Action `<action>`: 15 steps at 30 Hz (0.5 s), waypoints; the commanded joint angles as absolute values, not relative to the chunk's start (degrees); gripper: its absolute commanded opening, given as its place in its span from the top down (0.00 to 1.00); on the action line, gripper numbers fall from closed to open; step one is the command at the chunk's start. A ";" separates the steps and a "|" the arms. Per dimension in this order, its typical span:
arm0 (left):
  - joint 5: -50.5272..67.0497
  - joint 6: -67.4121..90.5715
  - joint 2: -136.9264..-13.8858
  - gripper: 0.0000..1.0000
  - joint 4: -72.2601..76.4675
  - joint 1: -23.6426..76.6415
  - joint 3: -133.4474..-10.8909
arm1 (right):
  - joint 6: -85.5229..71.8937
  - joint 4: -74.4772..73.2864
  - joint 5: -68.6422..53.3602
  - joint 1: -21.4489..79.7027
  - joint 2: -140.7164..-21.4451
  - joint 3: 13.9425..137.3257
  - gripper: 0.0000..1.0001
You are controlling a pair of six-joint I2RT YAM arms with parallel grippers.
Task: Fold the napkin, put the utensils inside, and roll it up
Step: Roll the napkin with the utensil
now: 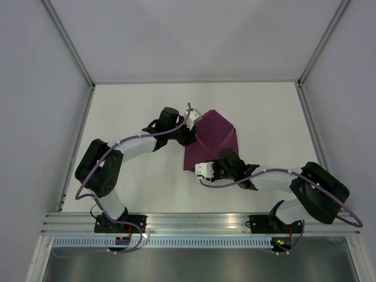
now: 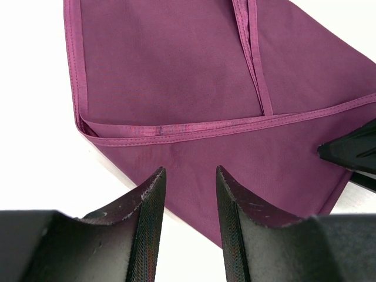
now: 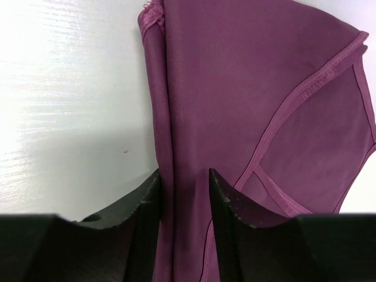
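The napkin sits roughly mid-worktop, a bit right of centre, and it's already folded over on itself into an uneven, angular shape with flaps overlapping. From the overhead view we've got both arms reaching in on it from opposite sides: the left tool is at the far-left corner of the cloth, and the right tool is parked on the near edge. On the left wrist view the fingers are a narrow gap apart with nothing pinched between them, so we'd call that one released. It's just over the edge of the cloth, with a stitched hem running crosswise right ahead of it and another hem meeting it from the far side. The tip of the other arm's tool pokes in at the right edge of that same view. The right wrist view is a different story: a bunched, doubled-up fold of the napkin runs straight between the fingers and fills the gap, so we read that tool as closing on the napkin along its left edge, with bare worktop just beside it on the left.
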State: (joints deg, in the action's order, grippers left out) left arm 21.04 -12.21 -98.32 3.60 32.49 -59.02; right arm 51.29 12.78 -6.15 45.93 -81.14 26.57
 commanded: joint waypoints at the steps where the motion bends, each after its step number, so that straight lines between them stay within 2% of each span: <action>1: 20.57 -10.72 -97.91 0.55 5.54 32.08 -60.47 | 51.86 5.82 -5.71 46.23 -83.41 28.29 0.58; 4: 20.57 -10.72 -97.74 0.55 5.54 31.99 -60.56 | 50.98 2.65 -6.06 46.23 -85.51 30.05 0.69; 5: 20.57 -10.72 -97.65 0.55 5.54 31.99 -60.56 | 50.80 2.11 -5.98 46.14 -85.95 30.41 0.76; 9: 20.48 -10.02 -97.12 0.59 5.97 31.99 -60.47 | 49.40 -1.48 -8.07 45.70 -87.45 32.51 0.85; 14: 18.02 -9.40 -95.28 0.62 8.34 31.99 -59.24 | 47.64 -11.94 -16.60 40.01 -89.03 40.42 0.93; 15: 16.54 -9.23 -94.23 0.65 9.92 31.99 -58.46 | 47.64 -15.17 -19.13 39.21 -89.56 42.87 0.95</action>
State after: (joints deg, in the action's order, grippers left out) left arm 19.75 -11.53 -98.17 4.82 32.32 -59.00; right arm 49.65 -2.68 -11.79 42.39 -87.59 38.17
